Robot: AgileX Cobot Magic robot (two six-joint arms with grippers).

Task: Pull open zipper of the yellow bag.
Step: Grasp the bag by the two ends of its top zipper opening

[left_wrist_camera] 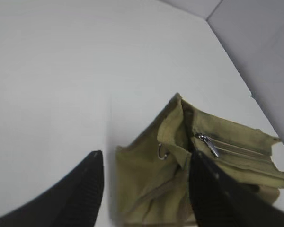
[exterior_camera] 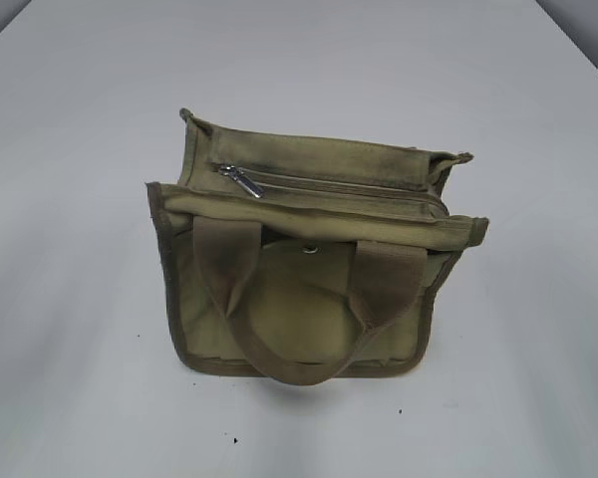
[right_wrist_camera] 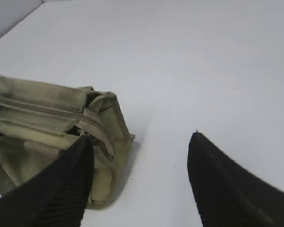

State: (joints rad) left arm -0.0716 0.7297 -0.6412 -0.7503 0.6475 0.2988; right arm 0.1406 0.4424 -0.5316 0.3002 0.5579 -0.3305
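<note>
Here both hands hang open and empty: the left hand (left_wrist_camera: 144,189) is held back from the small olive-yellow canvas bag's (exterior_camera: 309,269) pull-tab end, the right hand (right_wrist_camera: 139,182) from its far end. The olive-taped zipper (exterior_camera: 329,184) runs between them along the bag's top, its silver pull tab (left_wrist_camera: 209,144) nearer the left hand.

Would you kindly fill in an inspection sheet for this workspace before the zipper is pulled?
Surface: white table, a few dark specks.
Job's things: yellow bag stands upright; zipper looks closed, silver pull tab at its left end; snap between the handles.
Clutter: nothing seen.
Grippers: left gripper open, short of the bag's pull-tab end, holding nothing; right gripper open short of the other end, holding nothing.
Cables: nothing seen.
Surroundings: grey wall past the table edge.
</note>
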